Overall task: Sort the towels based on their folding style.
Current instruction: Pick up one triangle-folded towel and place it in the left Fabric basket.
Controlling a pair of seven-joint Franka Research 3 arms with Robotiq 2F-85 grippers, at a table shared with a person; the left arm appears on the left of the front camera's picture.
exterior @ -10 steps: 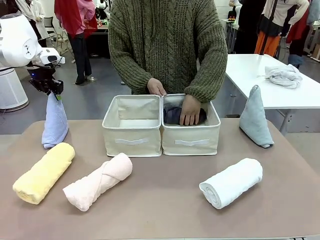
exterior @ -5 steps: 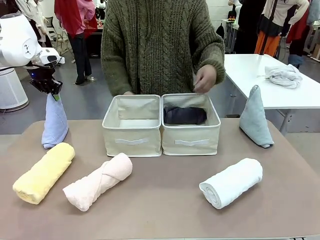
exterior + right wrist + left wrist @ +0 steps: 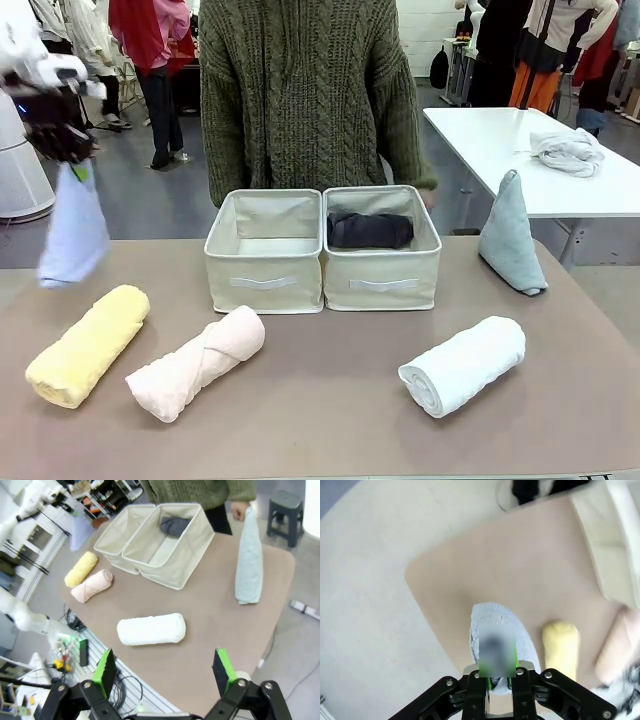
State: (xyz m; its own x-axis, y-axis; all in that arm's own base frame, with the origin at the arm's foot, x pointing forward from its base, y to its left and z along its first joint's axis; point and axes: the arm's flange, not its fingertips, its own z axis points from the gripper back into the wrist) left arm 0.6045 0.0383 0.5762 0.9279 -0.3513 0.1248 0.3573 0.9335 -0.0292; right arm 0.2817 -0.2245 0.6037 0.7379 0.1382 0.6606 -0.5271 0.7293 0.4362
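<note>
My left gripper point(image 3: 72, 168), clamped on the periwinkle cone towel point(image 3: 73, 232), holds it above the table's point(image 3: 330, 420) far left corner. My right gripper point(image 3: 165, 666) gapes empty near the table's near edge.

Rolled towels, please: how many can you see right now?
4: yellow roll and pink roll front left on the table, white roll front right, dark grey roll in the right bin.

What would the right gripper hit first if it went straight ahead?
Likely the white rolled towel on the table, lying just ahead of the open right gripper; depth is unclear.
</note>
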